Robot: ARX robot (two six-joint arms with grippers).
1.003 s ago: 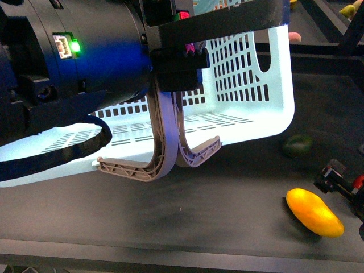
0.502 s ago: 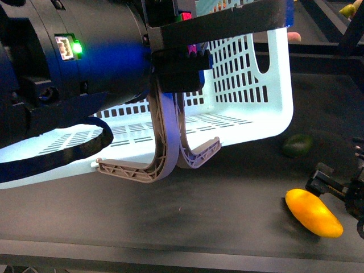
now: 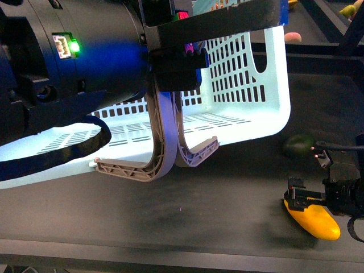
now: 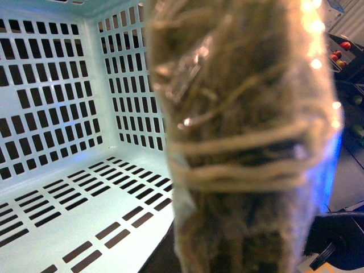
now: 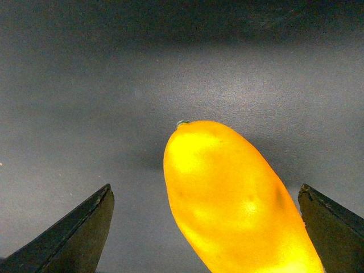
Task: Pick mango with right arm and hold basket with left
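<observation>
The yellow mango (image 3: 318, 222) lies on the dark table at the front right. My right gripper (image 3: 310, 199) is slim and black, is open, and sits over the mango's far end. In the right wrist view the mango (image 5: 233, 199) lies between the two spread black fingertips (image 5: 74, 233), with a gap on the left side only. My bulky left arm (image 3: 85, 62) with its green light fills the upper left. Its beige fingers (image 3: 165, 142) are shut on the wall of the pale mint basket (image 3: 250, 85). In the left wrist view a blurred finger (image 4: 244, 142) fills the middle, with the basket's inside (image 4: 68, 114) at the left.
A dark green oval fruit (image 3: 298, 145) lies just beyond the mango, close to the right gripper. A black cable (image 3: 68, 151) loops below the left arm. The table's front edge (image 3: 170, 250) runs along the bottom. Small fruits (image 3: 348, 10) show at the far top right.
My right gripper has come in from the right edge, leftward and down over the mango. The left arm and the basket have hardly moved.
</observation>
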